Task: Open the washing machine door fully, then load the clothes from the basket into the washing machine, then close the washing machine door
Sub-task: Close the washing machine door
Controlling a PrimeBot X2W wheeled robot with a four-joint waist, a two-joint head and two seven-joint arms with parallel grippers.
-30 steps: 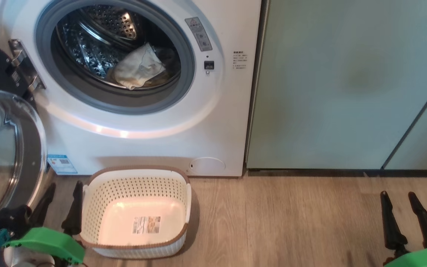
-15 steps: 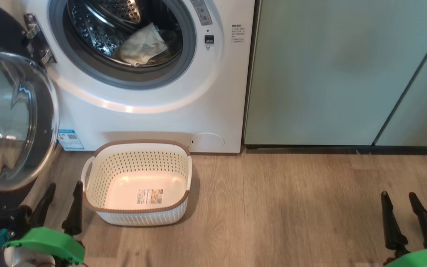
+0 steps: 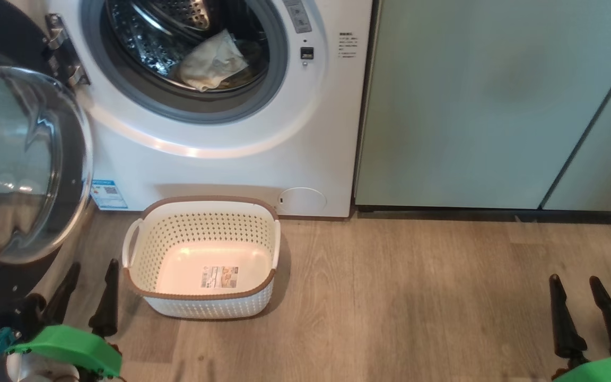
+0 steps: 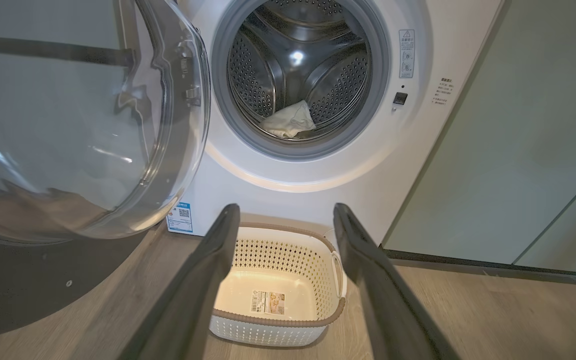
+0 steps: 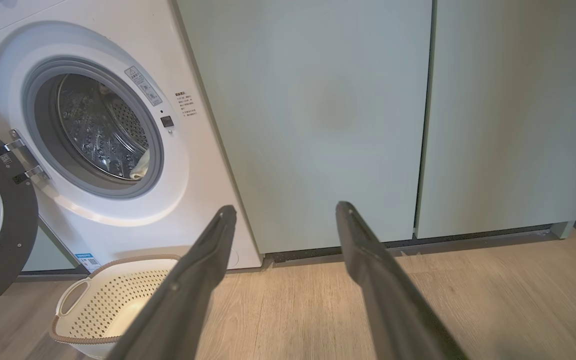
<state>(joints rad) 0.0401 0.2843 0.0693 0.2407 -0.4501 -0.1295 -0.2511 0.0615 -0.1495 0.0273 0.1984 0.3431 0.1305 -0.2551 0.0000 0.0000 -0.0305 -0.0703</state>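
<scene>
Left claw (image 3: 94,264) and right claw (image 3: 573,278) gape empty; the whole robot has shifted (basket (image 3: 204,200) bare, clothes (image 3: 212,63) in drum (image 3: 141,32)), so shutting the washing machine door (image 3: 14,159) remains.

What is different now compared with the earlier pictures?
The whole robot moved: the whole scene slid up its view. Nothing was gripped or released. The left gripper and right gripper stay open, the basket empty, the clothes in the washing machine, the washing machine door open.
</scene>
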